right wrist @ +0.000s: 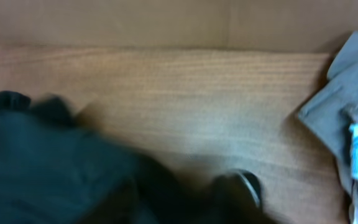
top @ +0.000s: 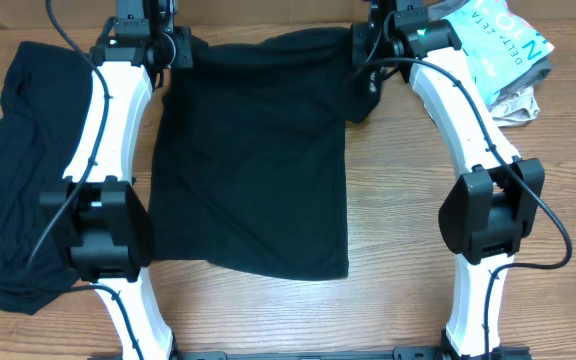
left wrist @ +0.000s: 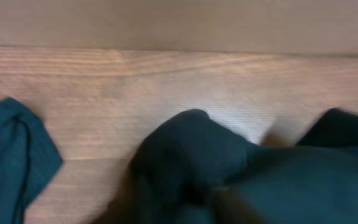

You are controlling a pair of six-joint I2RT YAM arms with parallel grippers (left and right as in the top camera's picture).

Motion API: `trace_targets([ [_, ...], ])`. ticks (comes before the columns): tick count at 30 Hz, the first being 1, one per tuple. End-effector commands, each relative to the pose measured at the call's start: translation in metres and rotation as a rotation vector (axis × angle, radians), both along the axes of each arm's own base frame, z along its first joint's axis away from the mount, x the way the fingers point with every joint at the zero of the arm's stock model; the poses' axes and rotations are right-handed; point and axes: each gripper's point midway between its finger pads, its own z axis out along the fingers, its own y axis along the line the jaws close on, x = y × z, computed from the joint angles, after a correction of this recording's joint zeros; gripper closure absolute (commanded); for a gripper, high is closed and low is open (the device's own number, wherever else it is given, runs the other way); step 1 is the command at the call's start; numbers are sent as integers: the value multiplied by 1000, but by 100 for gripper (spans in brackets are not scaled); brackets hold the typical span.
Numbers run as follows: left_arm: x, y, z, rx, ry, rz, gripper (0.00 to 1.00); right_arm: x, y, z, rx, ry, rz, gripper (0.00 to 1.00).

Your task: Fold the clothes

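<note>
1. Near zone. The black shirt (top: 253, 170) lies spread in the middle of the table (top: 398, 200), between my two arms. Its near hem lies flat near the near edge of the table. The cloth is thin, soft and light. I judge that it will sag, crease and drag on the wood, and will not hold a fold line unless it is laid down flat.

2. Left zone. A black pile (top: 18, 170) of crumpled clothes lies left of my left arm, apart from the spread shirt.

3. Far zone, left. My left gripper (top: 165, 45) sits at the far left corner of the shirt. In the left wrist view the cloth bunches up directly in front of the camera and hides the fingers. I cannot tell whether this gripper is clamped on the corner or parted.

4. Far zone, right. My right gripper (top: 370, 48) sits at the far right corner, where the cloth gathers into a hanging bunch. The right wrist view is blurred. I cannot tell its state either.

5. Hold points. The two far corners are the correct places to hold, pinched well in from the edge so the light cloth does not slip out.

6. Far right corner. A light blue garment (top: 493, 45) lies over a beige garment (top: 516, 102), already folded.
</note>
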Motion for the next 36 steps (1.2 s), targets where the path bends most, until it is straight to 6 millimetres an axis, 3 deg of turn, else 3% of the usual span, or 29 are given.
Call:
trace_targets([
  [1,6,17,15,49,-49,66,0,7,-14,23,-8,-55,-35,0],
  [4,0,18,36,54,-52,73,0,-5,-21,46,-5,-50,-44,0],
  [8,-24,17,82,27,-56,88,0,-45,-25,95,7,-22,-28,0],
  [12,-69,7,128,-8,-46,57,0,-104,-21,135,50,43,49,0],
  [14,-102,-1,152,-43,-37,54,0,-146,-24,153,50,86,88,0],
  [17,-143,-5,182,-61,-49,75,0,-182,-30,169,61,118,79,0],
  [21,-188,-8,207,-59,-58,100,0,-224,-38,185,96,160,29,0],
  [24,-216,-9,207,-68,-12,115,0,-249,-43,186,122,218,-21,0],
  [28,-245,-7,186,-75,123,149,0,-260,-44,178,151,267,-66,0],
  [31,-259,-3,167,-62,215,181,0,-267,-46,157,145,344,-93,0],
  [36,-270,14,129,-12,337,313,0,-283,-48,98,80,530,-120,2],
])
